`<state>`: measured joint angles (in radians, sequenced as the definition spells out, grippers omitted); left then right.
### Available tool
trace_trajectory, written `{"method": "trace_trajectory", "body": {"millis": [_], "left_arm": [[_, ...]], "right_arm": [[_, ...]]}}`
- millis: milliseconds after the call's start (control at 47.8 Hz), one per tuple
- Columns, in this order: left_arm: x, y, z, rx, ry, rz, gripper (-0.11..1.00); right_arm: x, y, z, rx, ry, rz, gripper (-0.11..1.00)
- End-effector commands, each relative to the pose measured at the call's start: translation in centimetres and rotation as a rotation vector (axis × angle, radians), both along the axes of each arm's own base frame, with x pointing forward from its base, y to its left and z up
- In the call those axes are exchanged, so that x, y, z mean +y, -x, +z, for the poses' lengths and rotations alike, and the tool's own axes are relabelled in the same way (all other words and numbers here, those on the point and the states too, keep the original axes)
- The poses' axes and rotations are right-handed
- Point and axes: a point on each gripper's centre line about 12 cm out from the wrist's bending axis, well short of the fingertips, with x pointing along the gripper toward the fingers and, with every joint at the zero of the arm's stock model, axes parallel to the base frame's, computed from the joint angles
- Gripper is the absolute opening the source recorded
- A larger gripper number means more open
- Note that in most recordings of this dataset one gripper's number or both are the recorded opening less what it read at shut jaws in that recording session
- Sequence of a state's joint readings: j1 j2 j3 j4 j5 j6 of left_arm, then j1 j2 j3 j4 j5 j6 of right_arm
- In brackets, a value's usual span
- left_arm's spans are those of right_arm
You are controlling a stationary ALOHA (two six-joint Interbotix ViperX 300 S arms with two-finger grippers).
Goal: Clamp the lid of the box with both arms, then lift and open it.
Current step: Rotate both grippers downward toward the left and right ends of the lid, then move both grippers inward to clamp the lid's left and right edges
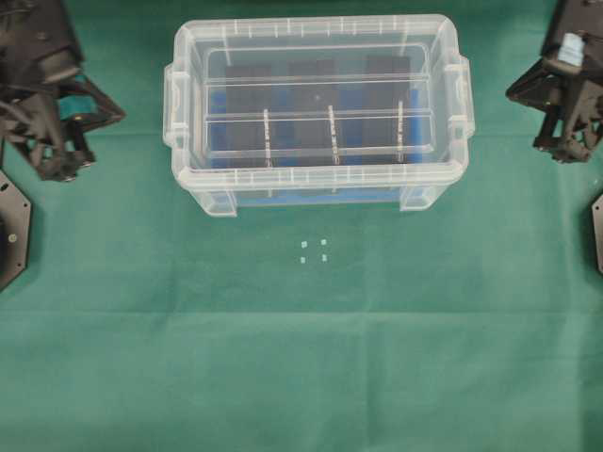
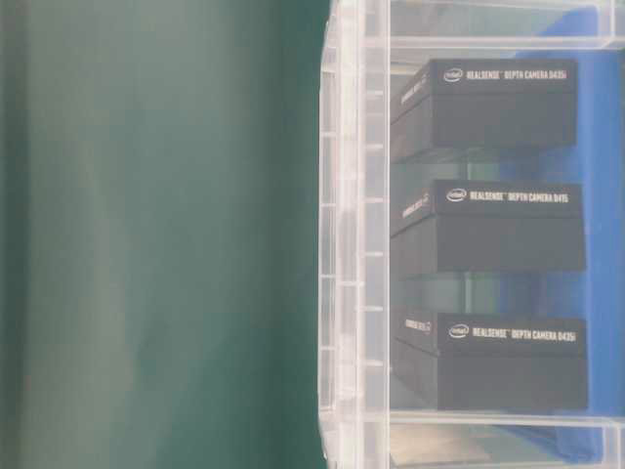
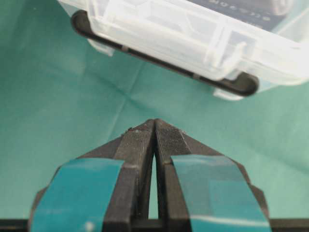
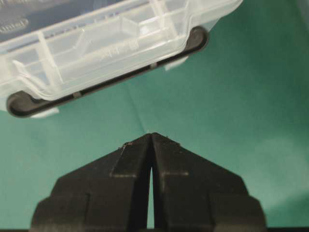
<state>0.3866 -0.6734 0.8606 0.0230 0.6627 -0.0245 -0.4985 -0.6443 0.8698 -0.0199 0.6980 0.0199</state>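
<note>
The box [image 1: 311,193], a deep clear tub with a blue floor, stands at the back middle of the green cloth. Its ribbed clear lid [image 1: 316,94] lies flat on top, and black blocks [image 2: 488,107] show inside. My left gripper [image 1: 118,113], with teal pads, hovers left of the box, apart from it and shut on nothing. In the left wrist view its tips [image 3: 154,123] point at the box's end [image 3: 193,34]. My right gripper [image 1: 511,92] hovers right of the box, also shut and empty. Its tips [image 4: 151,136] face the other end of the box [image 4: 96,48].
Small white marks [image 1: 314,250] sit on the cloth in front of the box. Black base plates lie at the left edge [image 1: 11,231] and the right edge [image 1: 595,231]. Handle lugs [image 3: 231,48] stick out from the box's ends.
</note>
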Motion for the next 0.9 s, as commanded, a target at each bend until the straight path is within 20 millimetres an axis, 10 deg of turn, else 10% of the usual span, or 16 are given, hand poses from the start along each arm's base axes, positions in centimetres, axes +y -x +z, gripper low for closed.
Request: {"method": "trace_trajectory", "body": {"millis": [0,880], "left_arm": [[0.5,-0.8,0.0,-0.009,-0.011,0.001,0.01],[1.1,-2.2,-2.8,0.130,-0.082,-0.144,0.01]], "right_arm": [[-0.5,-0.7,0.1,0.002,-0.003,-0.007,0.00],[-1.4,-1.8,-1.7,0.064,0.030,0.037,0.00]]}}
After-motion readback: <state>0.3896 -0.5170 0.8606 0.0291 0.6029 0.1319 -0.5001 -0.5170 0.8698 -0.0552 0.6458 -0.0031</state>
